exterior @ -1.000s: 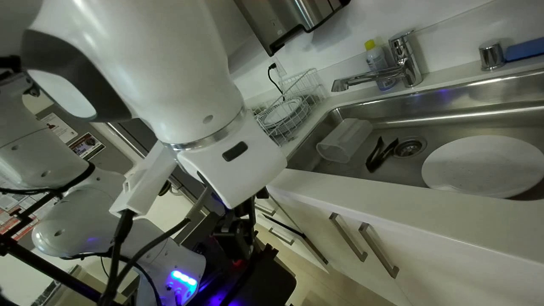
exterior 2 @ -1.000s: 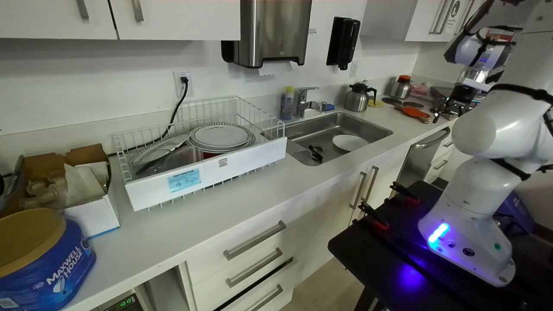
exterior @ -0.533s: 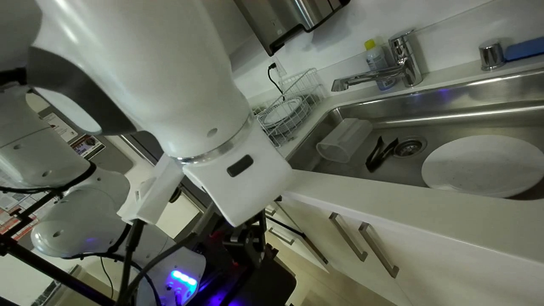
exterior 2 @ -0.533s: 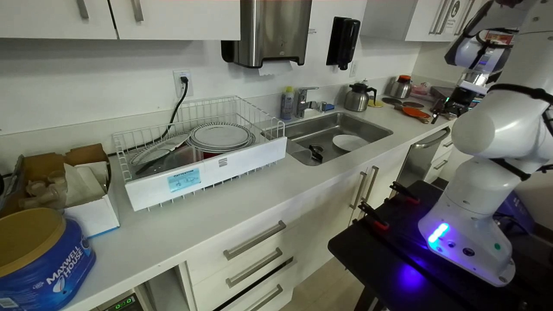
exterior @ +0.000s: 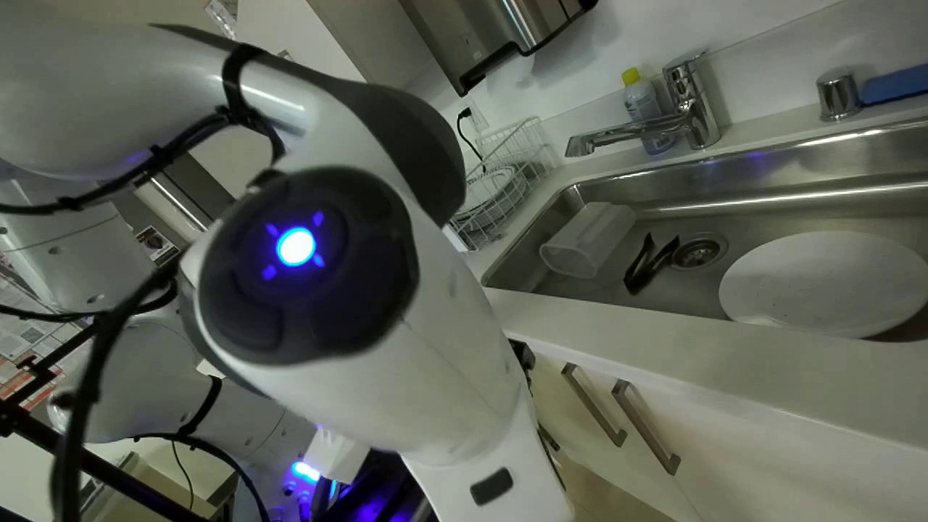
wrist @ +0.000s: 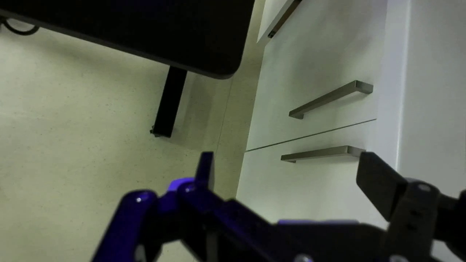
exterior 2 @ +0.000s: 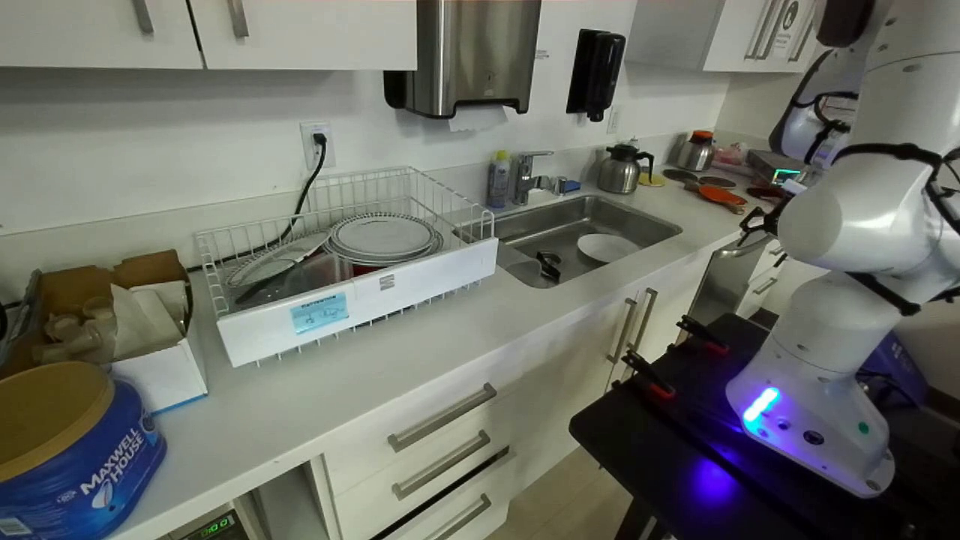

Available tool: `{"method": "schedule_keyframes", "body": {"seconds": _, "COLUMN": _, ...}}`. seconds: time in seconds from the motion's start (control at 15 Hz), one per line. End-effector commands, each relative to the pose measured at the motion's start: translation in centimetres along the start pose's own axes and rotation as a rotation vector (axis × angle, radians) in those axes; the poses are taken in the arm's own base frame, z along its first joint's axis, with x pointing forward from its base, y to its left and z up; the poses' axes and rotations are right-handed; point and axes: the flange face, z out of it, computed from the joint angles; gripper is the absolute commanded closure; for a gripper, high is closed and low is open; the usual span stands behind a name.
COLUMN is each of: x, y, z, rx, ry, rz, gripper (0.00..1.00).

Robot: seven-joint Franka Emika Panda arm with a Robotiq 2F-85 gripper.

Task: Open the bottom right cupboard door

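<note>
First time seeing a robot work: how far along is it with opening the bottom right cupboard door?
Done: little; the pincer is open, but the bottom right cupboard door looks shut. In hand: probably the approach; in the wrist view the door's bar handle shows ahead, unclamped. Left: gripping that handle and pulling the door open.

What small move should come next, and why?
Probably turn the open gripper so its jaws straddle the bar handle on the bottom right cupboard door; in the wrist view the bar runs nearly along their spread, and the door is shut.
</note>
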Motion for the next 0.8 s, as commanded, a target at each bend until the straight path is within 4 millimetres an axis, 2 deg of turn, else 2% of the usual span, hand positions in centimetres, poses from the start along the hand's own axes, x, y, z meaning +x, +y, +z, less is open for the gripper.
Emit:
{"method": "schedule_keyframes", "body": {"seconds": 0.0, "x": 3.1, "y": 2.5, "z": 2.6, "rx": 0.054, "ry": 0.002, "rz": 0.123, "gripper": 0.00}}
{"method": "schedule_keyframes", "body": {"seconds": 0.47, "x": 6.5, "y": 8.3, "z": 6.4, "rx": 0.197, "ry": -0.010, "rz": 0.332, "gripper": 0.00}}
{"method": "schedule_keyframes", "body": {"seconds": 0.6, "x": 6.2, "y": 9.1, "z": 8.1, "rx": 0.291, "ry": -0.100, "rz": 0.376, "gripper": 0.00}}
{"method": "schedule_keyframes", "body": {"seconds": 0.73, "x": 5.0, "y": 9.4, "z": 9.4, "rx": 0.339, "ry": -0.195, "rz": 0.389, "gripper": 0.00}}
